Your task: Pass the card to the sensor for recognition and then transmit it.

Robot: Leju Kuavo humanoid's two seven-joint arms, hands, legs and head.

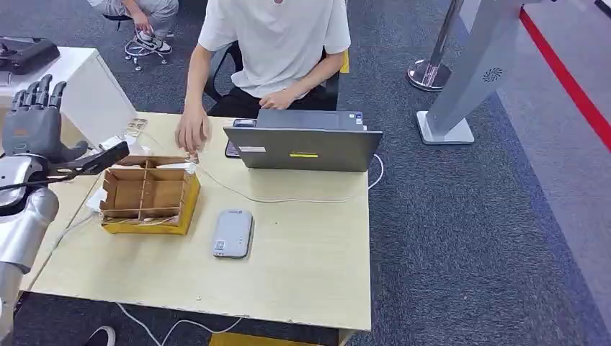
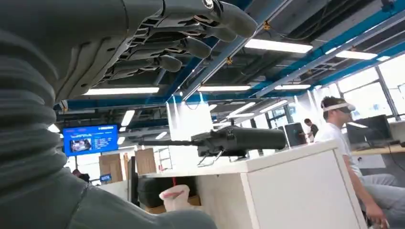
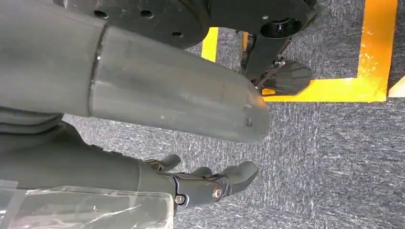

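Rising left of the table [image 1: 317, 281] with fingers spread and holding nothing, the left hand [image 1: 34, 119] stands near the cardboard box [image 1: 148, 198], the sensor [image 1: 233, 233] lies long axis front-to-back, while the right hand [image 3: 191, 183] hangs loosely apart over carpet [image 3: 329, 162].

Silver tubular left arm [image 1: 18, 216] carries a matte grey, dark-fingered left hand [image 1: 34, 122] behind a ribbed grey cover; the grey right hand [image 3: 157, 124] shows dark fingers with coppery screws.
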